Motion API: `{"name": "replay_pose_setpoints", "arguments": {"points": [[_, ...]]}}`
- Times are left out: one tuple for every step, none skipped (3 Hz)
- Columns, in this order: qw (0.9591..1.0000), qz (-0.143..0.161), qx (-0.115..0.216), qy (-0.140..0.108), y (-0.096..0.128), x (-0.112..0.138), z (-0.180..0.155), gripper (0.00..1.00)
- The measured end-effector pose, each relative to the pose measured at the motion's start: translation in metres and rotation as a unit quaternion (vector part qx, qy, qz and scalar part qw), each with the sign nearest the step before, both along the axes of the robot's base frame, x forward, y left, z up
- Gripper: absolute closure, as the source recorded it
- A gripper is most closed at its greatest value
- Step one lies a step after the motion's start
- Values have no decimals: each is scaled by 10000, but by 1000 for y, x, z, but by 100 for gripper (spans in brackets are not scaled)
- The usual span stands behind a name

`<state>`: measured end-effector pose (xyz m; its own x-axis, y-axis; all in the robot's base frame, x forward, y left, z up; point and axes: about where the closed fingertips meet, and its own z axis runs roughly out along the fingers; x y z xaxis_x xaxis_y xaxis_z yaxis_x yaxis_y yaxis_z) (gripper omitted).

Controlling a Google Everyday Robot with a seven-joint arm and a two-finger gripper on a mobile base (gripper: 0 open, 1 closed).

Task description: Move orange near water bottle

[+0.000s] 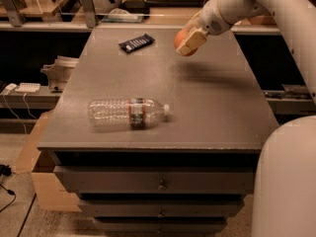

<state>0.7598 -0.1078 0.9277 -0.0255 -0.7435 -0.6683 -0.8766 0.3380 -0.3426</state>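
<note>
The water bottle [127, 113] lies on its side on the grey table [207, 102], near the front left, with its white cap pointing right. My gripper [187, 42] is at the back right of the table, raised above the surface, and is shut on the orange [180, 41], which shows between the pale fingers [191, 41]. The orange is well apart from the bottle, up and to the right of it.
A dark flat snack-bar wrapper [136, 43] lies at the back of the table, left of the gripper. Shelves with clutter [123, 11] stand behind the table. Drawers [158, 184] run below the front edge. A cardboard box [42, 181] sits at the lower left.
</note>
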Motion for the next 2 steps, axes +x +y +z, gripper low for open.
{"name": "replay_pose_setpoints", "arguments": {"points": [[9880,1444,-540,111,47,-50,-7,100],[9524,2932,-801,227,89,-101,-23,100]]}}
